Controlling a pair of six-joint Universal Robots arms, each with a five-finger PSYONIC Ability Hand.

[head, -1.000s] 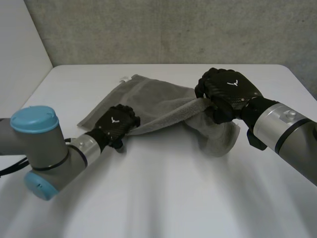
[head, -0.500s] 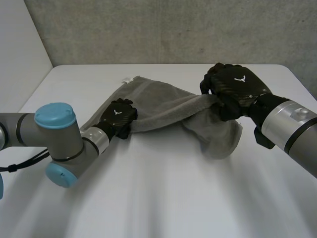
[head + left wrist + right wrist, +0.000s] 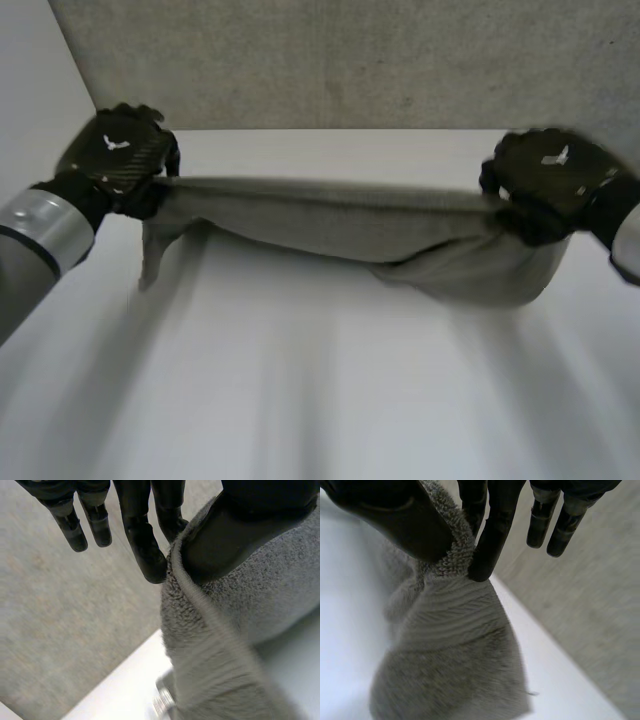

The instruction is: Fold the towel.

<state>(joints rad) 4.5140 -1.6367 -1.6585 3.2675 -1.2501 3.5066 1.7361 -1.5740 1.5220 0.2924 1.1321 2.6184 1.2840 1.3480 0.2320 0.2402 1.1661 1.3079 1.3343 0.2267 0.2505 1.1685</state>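
- Left hand [image 3: 112, 158] pinches one end of the grey towel [image 3: 330, 222] between thumb and finger.
- The towel stretches sideways between both hands, over the white table [image 3: 320, 400], sagging near the right.
- Right hand [image 3: 552, 182] pinches the opposite end the same way.

towel [image 3: 330, 222] ends hidden, left arm [image 3: 40, 225] cropped

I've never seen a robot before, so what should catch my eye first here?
A grey towel is stretched between the left hand and the right hand, over the white table. Each hand pinches one end between thumb and fingers. The towel sags lowest near the right hand.
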